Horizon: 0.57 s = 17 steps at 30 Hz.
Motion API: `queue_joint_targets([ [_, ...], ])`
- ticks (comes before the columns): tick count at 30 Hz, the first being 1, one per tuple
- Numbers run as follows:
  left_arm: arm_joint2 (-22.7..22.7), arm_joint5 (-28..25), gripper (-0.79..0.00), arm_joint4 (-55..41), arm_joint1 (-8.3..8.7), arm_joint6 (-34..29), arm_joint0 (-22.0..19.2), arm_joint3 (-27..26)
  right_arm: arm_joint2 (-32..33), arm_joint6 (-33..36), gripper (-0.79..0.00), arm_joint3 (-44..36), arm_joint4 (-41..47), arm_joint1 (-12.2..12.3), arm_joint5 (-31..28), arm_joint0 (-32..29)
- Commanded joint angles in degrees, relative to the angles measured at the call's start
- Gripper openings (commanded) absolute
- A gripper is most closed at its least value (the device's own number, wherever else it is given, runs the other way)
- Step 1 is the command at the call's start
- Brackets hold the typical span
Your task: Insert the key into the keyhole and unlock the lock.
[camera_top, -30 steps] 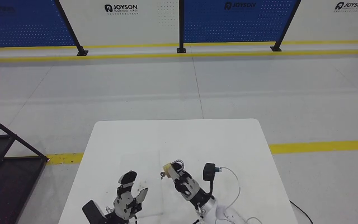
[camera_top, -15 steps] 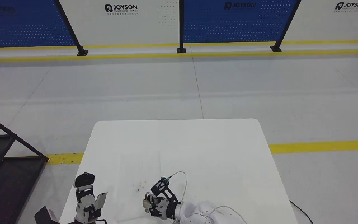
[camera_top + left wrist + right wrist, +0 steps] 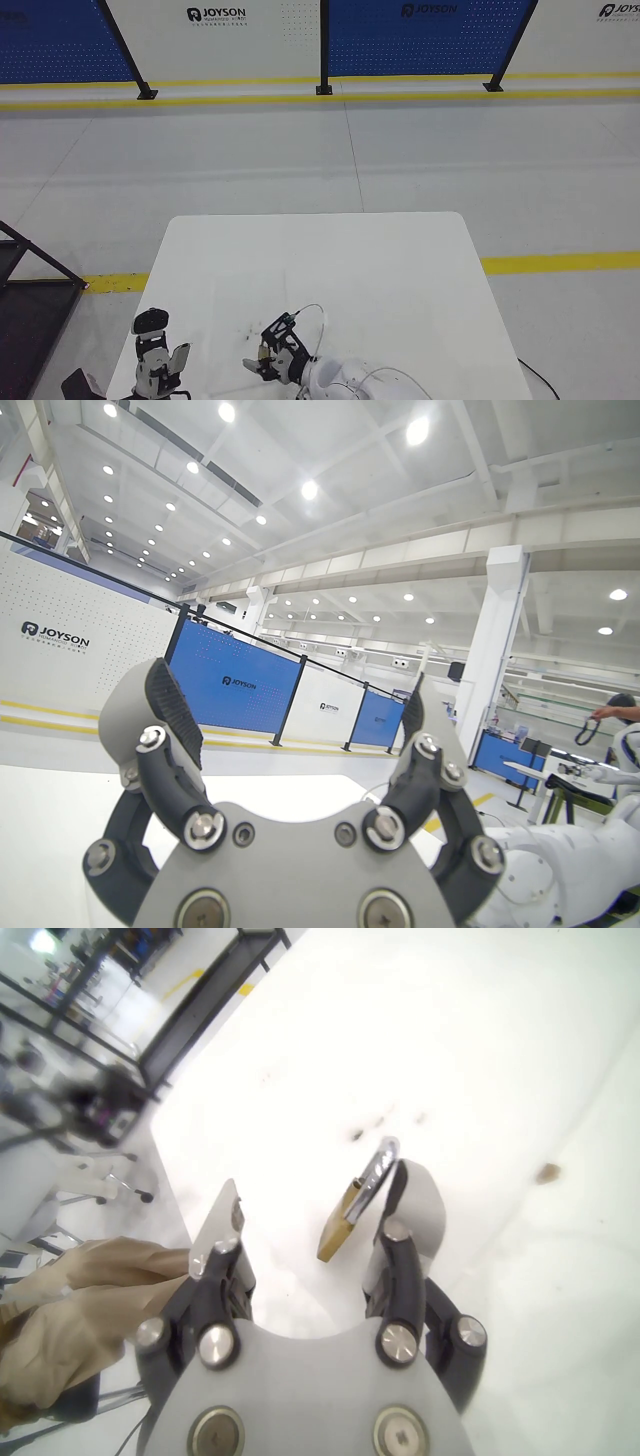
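Top view overlooks the table (image 3: 400, 260); right wrist view looks closely at lock (image 3: 339, 1228).

The lock (image 3: 342, 1223), apparently resting on the counter (image 3: 400, 270), sits between the right gripper's (image 3: 314, 1178) jaws, close against one. The left gripper (image 3: 163, 342) is well left of the lock, over the counter's near-left corner.

The right gripper (image 3: 268, 358) sits near the white worktop's (image 3: 400, 270) 6 o'clock edge, with the brass lock (image 3: 262, 352) at its fingers. The left gripper (image 3: 163, 345) stands well apart at its 9 o'clock, by the worktop's corner.
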Motion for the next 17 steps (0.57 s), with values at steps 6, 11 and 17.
queue_joint_targets([
  [6, 0.0, 0.0, 0.0, 0.0, 0.0, 0.0, 0.0, 0.0, 6.37, -7.58, 0.0, -9.15, -5.2, 4.21, -3.25, -7.79],
  [11, 0.0, 0.0, 0.0, 0.0, 0.0, 0.0, 0.0, 0.0, 13.87, -17.64, 0.0, -17.58, -6.98, 7.77, -11.32, -16.8],
  [17, 0.0, 0.0, 0.0, 0.0, 0.0, 0.0, 0.0, 0.0, 15.57, -20.63, -0.001, -19.09, -6.93, 8.47, -14.05, -18.94],
])
